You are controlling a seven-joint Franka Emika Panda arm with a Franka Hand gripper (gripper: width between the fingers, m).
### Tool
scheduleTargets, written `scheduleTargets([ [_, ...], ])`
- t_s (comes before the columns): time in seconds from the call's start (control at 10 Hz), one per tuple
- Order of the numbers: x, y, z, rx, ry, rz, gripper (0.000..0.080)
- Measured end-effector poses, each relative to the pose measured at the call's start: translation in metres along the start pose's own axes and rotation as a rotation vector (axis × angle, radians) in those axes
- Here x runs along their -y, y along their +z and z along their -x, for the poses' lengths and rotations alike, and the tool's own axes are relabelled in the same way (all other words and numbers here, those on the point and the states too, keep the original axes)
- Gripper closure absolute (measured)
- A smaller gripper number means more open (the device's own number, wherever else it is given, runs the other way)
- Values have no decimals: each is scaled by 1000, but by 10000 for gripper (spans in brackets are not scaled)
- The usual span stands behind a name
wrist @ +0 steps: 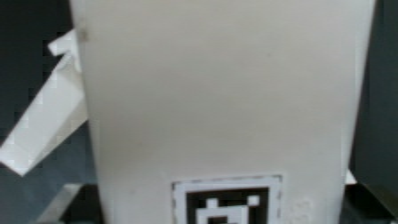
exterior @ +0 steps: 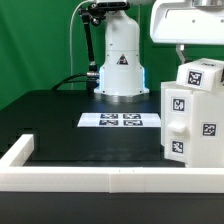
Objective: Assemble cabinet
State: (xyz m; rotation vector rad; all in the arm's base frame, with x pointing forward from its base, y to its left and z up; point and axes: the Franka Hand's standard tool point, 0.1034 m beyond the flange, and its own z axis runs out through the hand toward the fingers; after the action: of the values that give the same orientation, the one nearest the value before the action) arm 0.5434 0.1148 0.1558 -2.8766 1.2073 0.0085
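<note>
The white cabinet body (exterior: 190, 120) stands at the exterior view's right and carries several black marker tags. A white tagged part (exterior: 200, 73) sits tilted on top of it. My gripper (exterior: 181, 50) comes down from the arm at the top right onto that part. In the wrist view the white part (wrist: 205, 90) fills the picture, with a tag (wrist: 228, 205) on it. Dark fingers (wrist: 59, 203) show at both of its sides, so my gripper (wrist: 210, 205) is shut on it. A slanted white panel (wrist: 50, 115) lies beside it.
The robot base (exterior: 121, 65) stands at the back middle on the black table. The marker board (exterior: 120, 121) lies flat in front of it. A white raised rim (exterior: 90, 178) runs along the front and the exterior view's left.
</note>
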Motion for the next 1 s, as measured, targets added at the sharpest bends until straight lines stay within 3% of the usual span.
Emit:
scheduleTargets([
  [0.2,3,1,2,-29,197,-41,243],
  [1.0,8,0,2,-4,847,-87,243],
])
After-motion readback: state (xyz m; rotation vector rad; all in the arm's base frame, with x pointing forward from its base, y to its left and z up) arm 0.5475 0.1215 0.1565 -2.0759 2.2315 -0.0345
